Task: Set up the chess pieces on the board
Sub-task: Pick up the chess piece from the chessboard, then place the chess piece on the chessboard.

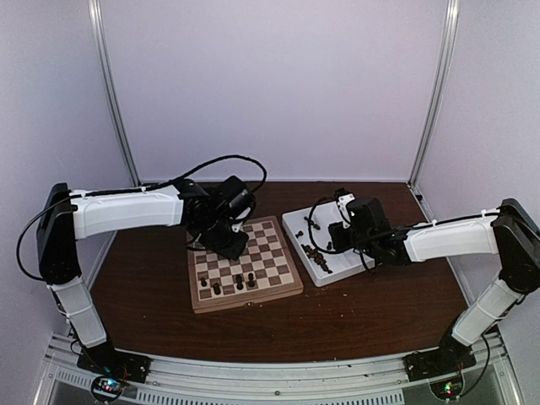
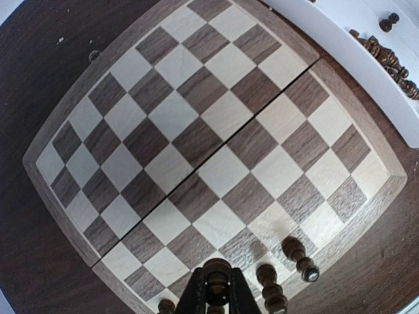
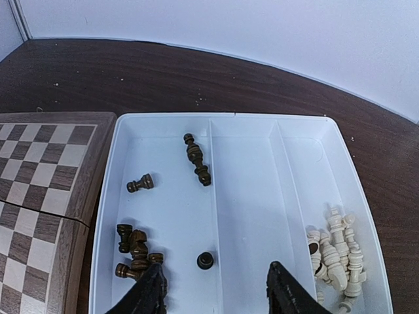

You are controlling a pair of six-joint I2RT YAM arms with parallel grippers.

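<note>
Placing step in hand, judging by the scene: dark men going one by one from tray to board.

On the left end effector (image 2: 217, 288): pinched nearly shut on one dark chess piece (image 2: 217, 271) with a round head, held upright, low over the row of the board (image 2: 40, 160) nearest the arms. Just beside it on that row, four more dark chess pieces (image 2: 298, 256); the one furthest right stands upright. Rest of the squares bare.

On the right end effector (image 3: 219, 294): jaws parted about halfway, nothing between them, hanging above the left compartment of the white tray (image 3: 222, 118). In that compartment, a small heap of dark pieces (image 3: 134, 252), one lone dark piece (image 3: 205, 260) just ahead of the gap, others scattered further back. In the right compartment, a cluster of pale pieces (image 3: 335, 256). Tray just beside the board on the dark worktop (image 1: 380, 312).

Next, probably: seat the held piece square in the middle of its own field, clear of its neighbours, then open and lift straight up to avoid toppling anything. For the right side, drop over the lone piece and close on it alone, away from the heap.
</note>
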